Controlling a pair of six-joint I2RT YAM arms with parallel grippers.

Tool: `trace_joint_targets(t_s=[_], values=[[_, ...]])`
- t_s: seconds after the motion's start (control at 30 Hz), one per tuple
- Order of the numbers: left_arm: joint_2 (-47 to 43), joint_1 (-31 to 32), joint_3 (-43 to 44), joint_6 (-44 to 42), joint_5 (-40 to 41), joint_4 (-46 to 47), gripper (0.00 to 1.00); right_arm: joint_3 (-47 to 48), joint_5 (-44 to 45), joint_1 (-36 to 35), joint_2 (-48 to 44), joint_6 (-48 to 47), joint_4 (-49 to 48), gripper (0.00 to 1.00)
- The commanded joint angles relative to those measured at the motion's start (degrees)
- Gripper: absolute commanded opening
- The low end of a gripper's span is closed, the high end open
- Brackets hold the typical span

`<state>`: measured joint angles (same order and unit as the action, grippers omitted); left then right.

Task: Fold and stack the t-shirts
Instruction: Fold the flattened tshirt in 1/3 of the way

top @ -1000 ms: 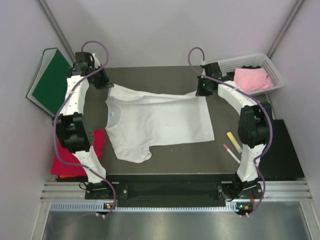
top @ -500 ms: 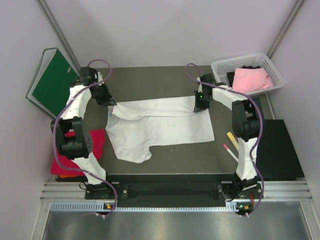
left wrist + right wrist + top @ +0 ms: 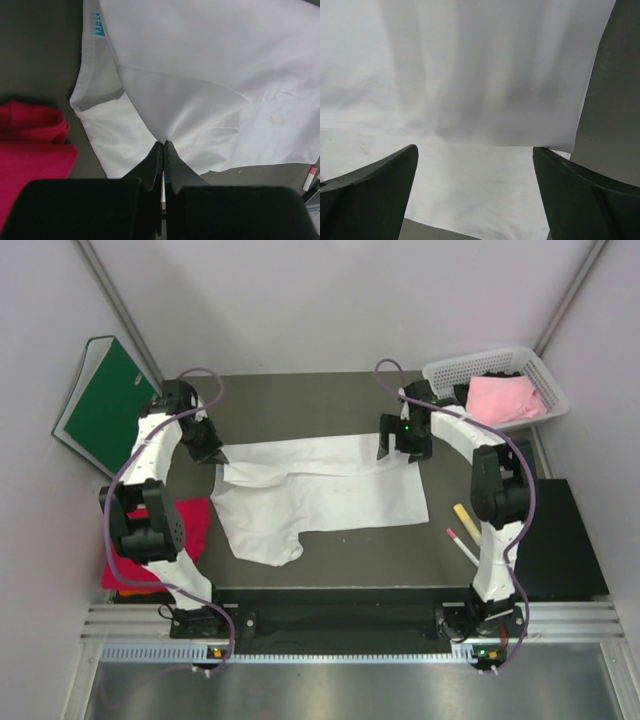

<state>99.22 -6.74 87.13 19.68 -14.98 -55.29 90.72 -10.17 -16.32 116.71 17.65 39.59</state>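
White t-shirt [image 3: 330,490] is laid out centrally, far edge folded over. One fold is pinched in the left gripper [image 3: 163,146]; the right gripper [image 3: 398,448] is held spread above it. The pinched corner should be laid flat, level with the right side, before release.

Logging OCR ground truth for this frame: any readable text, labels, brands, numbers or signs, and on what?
Blue neck tag inside the collar of the white t-shirt: white print, sideways and too blurred to read.
Green binder and white basket: no text visible.
Nothing else legible in any view.
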Motion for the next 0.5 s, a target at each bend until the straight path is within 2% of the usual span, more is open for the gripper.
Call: trace_joint_targets(t_s=[0.0, 0.07, 0.1, 0.13, 0.33, 0.47], values=[[-2.1, 0.7, -1.1, -2.3, 4.7, -5.3, 0.00, 2.4, 1.6, 0.3, -3.2, -0.1, 1.8, 0.96], [-1.6, 1.0, -0.6, -3.2, 6.4, -7.5, 0.53, 3.9, 1.8, 0.4, -2.4, -0.2, 2.8, 0.97], [-1.6, 1.2, -0.2, -3.1, 7.7, -8.2, 0.92, 4.1, 1.9, 0.4, -2.4, -0.2, 2.9, 0.96], [-1.7, 1.2, 0.3, -3.3, 9.2, -8.6, 0.99, 4.4, 2.1, 0.3, -2.4, -0.4, 3.0, 0.96], [-3.9, 1.2, 3.4, -3.2, 12.0, -6.6, 0.99, 5.0, 4.3, 0.7, -3.7, -0.9, 3.1, 0.97], [0.4, 1.2, 6.4, -2.3, 11.9, -6.1, 0.99, 6.0, 8.3, 0.8, -3.9, -1.0, 3.5, 0.96]])
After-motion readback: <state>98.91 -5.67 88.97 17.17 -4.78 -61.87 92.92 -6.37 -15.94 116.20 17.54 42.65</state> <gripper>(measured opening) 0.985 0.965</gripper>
